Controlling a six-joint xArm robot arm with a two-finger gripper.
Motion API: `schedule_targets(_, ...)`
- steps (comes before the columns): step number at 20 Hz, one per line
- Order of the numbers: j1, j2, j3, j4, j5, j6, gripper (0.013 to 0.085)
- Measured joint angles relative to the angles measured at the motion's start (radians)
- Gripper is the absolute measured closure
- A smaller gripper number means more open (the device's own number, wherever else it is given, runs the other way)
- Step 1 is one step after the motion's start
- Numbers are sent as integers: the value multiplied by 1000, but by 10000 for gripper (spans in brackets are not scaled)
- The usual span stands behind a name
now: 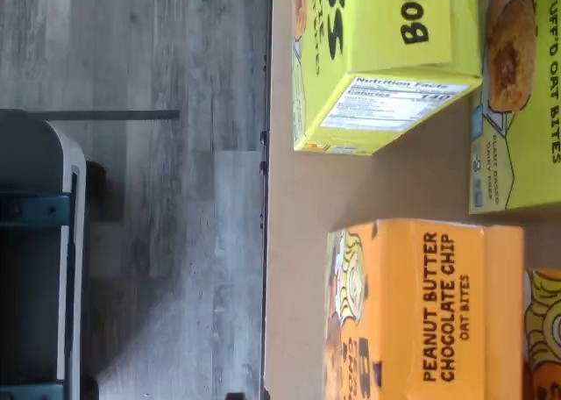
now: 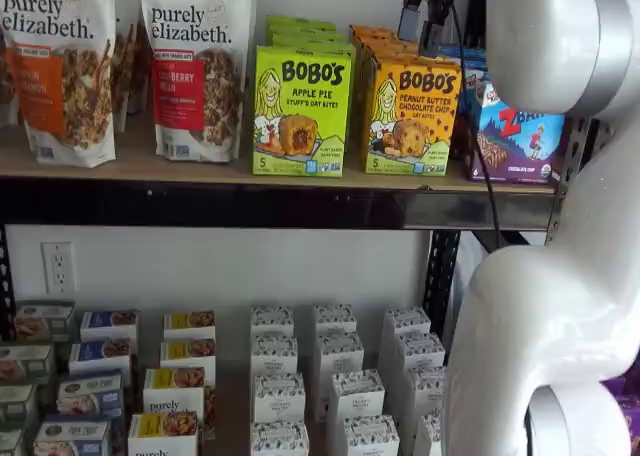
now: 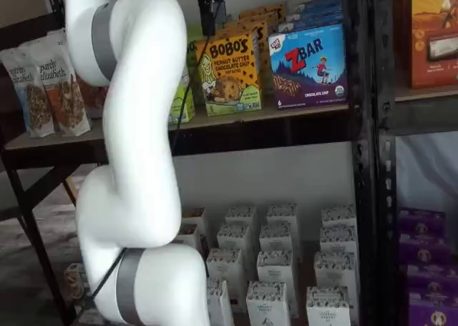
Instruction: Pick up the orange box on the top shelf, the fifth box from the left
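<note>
Job so far: We saw that the orange box (image 2: 411, 116) was not picked up yet. It stood upright on the top shelf (image 2: 250, 204), at the front of its own row.
Where the box was: We found it between the lime-green box (image 2: 301, 110) and the blue box (image 2: 518, 126), just beside both. In a shelf view (image 3: 227, 74) it showed the same spot.
Claw: We saw the claw (image 3: 210, 11) hanging from above, over the orange box and not touching it. Only dark fingers showed there, with a cable beside them. We could not see a gap in the pictures, but we took it to be wide open and holding nothing.
What was left: We thought the claw had to come down, close on the box, and lift it off.
Wrist view: We saw the orange box (image 1: 421, 312) from above, with the lime-green box (image 1: 386, 62) near it.
Boxes and what was inside: All boxes looked closed, so we could not tell what they held.
Lower shelf: We saw many small white boxes (image 2: 335, 386) in rows.
</note>
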Motion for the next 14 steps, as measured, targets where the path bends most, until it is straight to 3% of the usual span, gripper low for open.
schedule_targets(2,26,0,-2,-32,-1,12,130)
schedule_targets(6,53,7,-16,-40,9,37,130)
schedule_targets(14,56,-6,18,-55,1,36,130)
